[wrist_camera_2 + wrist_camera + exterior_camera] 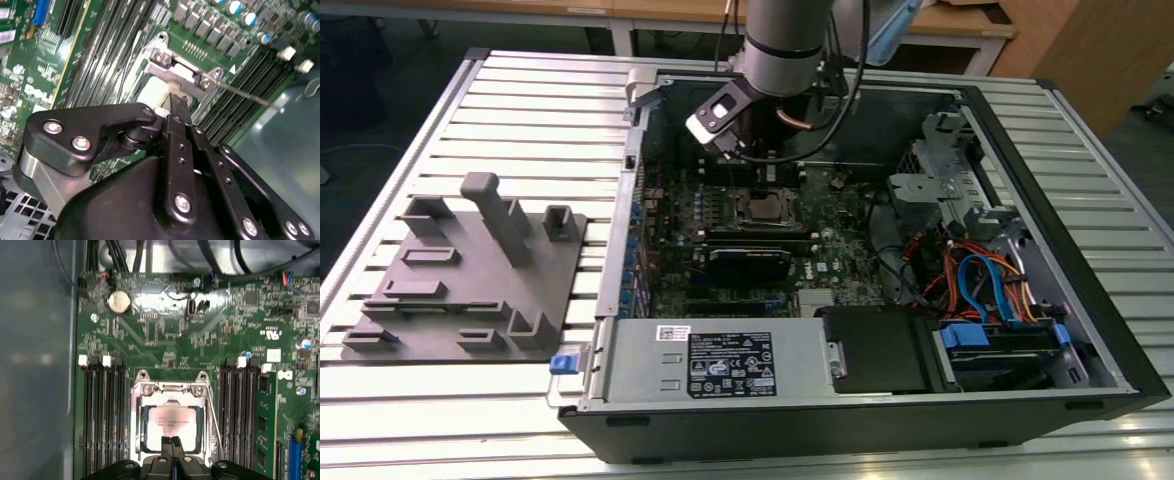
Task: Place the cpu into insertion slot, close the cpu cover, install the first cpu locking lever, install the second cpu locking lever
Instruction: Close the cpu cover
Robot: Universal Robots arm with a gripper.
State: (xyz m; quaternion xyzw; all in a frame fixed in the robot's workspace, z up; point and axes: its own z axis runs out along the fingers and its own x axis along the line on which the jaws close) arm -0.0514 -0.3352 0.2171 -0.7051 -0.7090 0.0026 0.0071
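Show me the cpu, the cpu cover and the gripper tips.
cpu (170, 421): first wrist view, middle of its pale metal top.
cpu cover (172, 388): first wrist view, the frame's wide silver end bar.
gripper (172, 440): first wrist view, where its shut fingertips meet.

cpu top: dull silver-grey metal, matt.
cpu cover: bright bare metal, shiny.
motherboard: green, glossy lacquer.
gripper: black, smooth, satin sheen; screws bright metal.
table: ribbed pale metal, brushed look.
fixture block: grey matt plastic.
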